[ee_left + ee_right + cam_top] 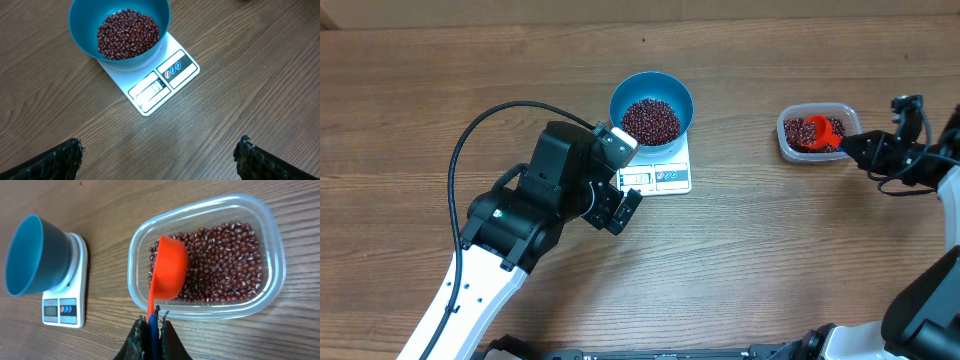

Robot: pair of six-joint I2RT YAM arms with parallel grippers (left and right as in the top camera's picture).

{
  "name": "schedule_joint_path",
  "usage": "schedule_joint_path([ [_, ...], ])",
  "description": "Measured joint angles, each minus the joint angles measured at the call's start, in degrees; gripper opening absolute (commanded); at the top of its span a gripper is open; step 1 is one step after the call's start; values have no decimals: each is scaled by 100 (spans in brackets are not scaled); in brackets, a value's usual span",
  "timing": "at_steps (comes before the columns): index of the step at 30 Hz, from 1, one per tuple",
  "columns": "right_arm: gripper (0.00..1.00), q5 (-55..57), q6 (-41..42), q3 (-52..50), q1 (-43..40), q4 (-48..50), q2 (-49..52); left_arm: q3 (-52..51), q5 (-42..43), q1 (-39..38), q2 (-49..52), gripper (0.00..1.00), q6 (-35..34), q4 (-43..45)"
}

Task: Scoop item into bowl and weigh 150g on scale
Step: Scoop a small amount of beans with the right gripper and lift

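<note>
The blue bowl [619, 100] stands on the white scale [665, 176] near the middle of the wooden table [440, 90]. It covers all but the strip at the scale's 6 o'clock edge. A maroon heap of beans [651, 120] fills the bowl's bottom. That strip carries the display and button panel, and in the left wrist view its digits are too blurred to read.

The left gripper [159, 150] hovers at about 7 o'clock from the scale with its fingers spread wide and nothing between them (only the two dark tips show at the bottom corners of its own camera).

Well apart at the bowl's 3 o'clock sits a clear plastic tub [270, 240] with more beans across its floor. The right gripper [152, 325] is at the tub's 3 o'clock side in the overhead view. Its fingers are pressed together on the handle of an orange scoop [170, 270]. The scoop's cup lies inside the tub against the beans, seemingly with its rounded back toward the wrist camera, so I cannot tell whether it holds any.
</note>
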Motion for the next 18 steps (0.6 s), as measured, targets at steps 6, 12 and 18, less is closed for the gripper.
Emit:
schedule_joint_path([
  [6,4,-468,28,0,-258,-31,0,0,2,0,0,100,0,2],
  [12,4,-1150,31,0,-269,-59,0,0,2,0,0,100,0,0],
  [18,4,-1980,31,0,-186,-105,0,0,2,0,0,100,0,0],
])
